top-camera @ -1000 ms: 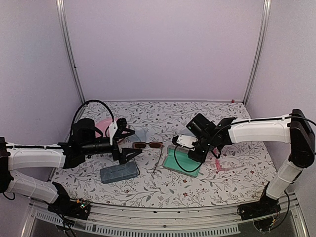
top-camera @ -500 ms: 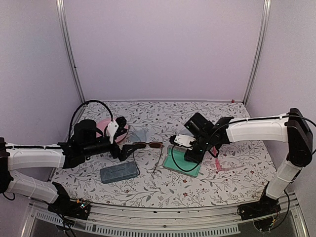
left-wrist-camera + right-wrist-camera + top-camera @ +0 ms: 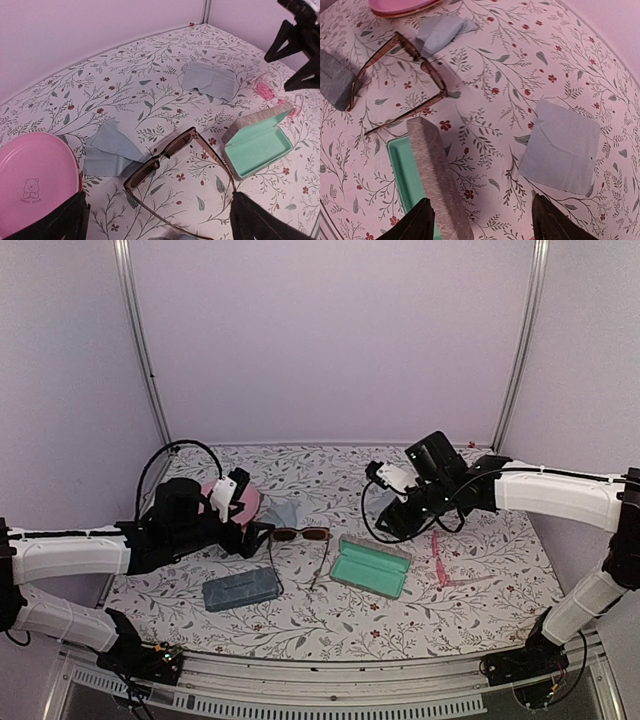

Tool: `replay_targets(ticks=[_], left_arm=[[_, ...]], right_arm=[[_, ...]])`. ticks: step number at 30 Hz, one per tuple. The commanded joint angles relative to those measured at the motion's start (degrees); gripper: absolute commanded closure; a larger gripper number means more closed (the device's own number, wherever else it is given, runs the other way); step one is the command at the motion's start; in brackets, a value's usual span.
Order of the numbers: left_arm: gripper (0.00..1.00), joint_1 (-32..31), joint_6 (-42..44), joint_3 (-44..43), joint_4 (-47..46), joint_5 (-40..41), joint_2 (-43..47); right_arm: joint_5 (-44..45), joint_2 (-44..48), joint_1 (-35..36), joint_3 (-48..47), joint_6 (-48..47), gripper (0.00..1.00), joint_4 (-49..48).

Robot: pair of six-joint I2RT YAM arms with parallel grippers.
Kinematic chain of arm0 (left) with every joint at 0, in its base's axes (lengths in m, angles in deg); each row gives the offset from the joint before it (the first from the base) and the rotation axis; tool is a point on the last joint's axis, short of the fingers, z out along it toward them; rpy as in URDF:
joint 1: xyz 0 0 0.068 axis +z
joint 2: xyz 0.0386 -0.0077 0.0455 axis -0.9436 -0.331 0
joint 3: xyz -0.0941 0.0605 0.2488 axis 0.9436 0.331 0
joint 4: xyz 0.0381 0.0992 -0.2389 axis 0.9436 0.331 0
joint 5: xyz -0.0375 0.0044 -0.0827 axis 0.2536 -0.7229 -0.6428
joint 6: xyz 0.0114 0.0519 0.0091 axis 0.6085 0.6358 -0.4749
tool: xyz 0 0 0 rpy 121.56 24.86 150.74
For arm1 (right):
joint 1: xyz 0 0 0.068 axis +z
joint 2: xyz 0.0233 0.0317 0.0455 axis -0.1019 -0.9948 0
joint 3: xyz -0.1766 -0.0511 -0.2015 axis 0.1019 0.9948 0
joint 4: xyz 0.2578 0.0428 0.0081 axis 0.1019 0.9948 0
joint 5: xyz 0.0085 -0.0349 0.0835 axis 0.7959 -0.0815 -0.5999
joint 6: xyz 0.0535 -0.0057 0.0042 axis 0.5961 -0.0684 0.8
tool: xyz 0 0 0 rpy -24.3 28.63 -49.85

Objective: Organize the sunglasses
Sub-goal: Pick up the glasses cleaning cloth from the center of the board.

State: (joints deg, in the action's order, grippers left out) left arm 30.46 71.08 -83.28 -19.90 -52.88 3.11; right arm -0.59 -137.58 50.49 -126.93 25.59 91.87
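Left gripper [image 3: 159, 202]: fingers spread wide, nothing held. Dark-framed sunglasses [image 3: 161, 155] lie unfolded on the table just ahead of it, temples reaching back between its fingers. Right gripper [image 3: 480, 210]: also spread, empty, open mint-lined case [image 3: 402, 165] under its left finger. Pink-framed sunglasses [image 3: 440, 562] lie apart, off to its right.

Thin dark-framed sunglasses with brown lenses [image 3: 181, 143] are seen lying unfolded on a floral-patterned surface [image 3: 150, 65], framed between two black fingers [image 3: 60, 222] set wide apart. A crumpled pale blue cloth [image 3: 107, 150] is seen just beside them on the left. An open mint-lined case [image 3: 257, 147] is placed to the right, and a round pink plate [image 3: 35, 180] at far left.
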Motion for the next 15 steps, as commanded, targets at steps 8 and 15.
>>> replay_targets(ticks=[8,15], left_arm=[[0.02,0.33,-8.41,-2.48,4.53,3.24,2.4],[0.02,-0.21,-9.74,-2.1,7.46,5.26,7.0]], right_arm=[[-6.06,-10.43,-19.26,-3.58,17.05,0.42,-2.35],[-7.61,-19.85,-25.38,-6.95,18.64,0.48,-4.11]])
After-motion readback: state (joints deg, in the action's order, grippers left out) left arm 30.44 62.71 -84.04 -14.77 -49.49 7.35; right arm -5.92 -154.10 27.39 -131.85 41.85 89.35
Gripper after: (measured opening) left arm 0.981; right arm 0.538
